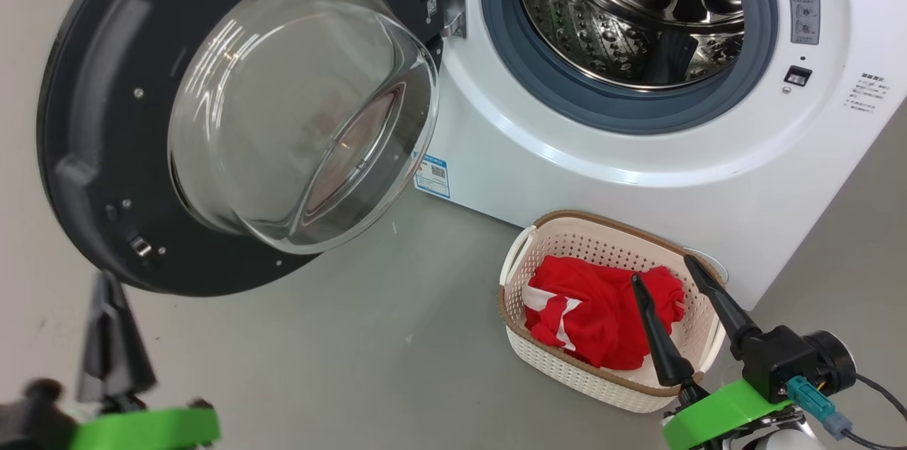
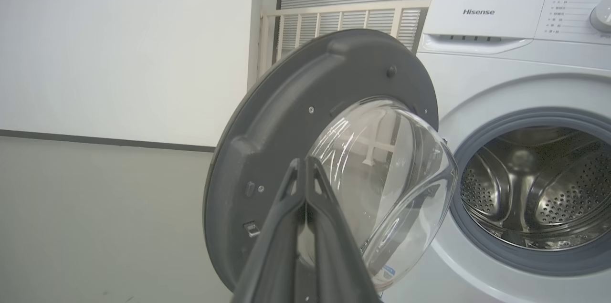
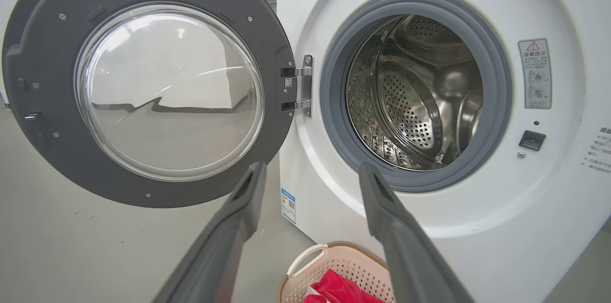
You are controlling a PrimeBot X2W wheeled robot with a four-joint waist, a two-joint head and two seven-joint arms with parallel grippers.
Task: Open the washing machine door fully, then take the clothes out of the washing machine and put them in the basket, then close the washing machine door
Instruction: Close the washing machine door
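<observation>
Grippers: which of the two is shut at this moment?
The left gripper, its two dark fingers pressed together and pointing at the washing machine door; the right gripper holds its fingers wide apart over the basket.

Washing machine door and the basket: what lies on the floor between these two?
Nothing lies there. In the head view, the stretch of grey floor between the washing machine door and the basket is bare.

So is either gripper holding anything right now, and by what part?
Nothing. The left gripper is shut empty before the washing machine door; the right gripper hangs open near the basket.
</observation>
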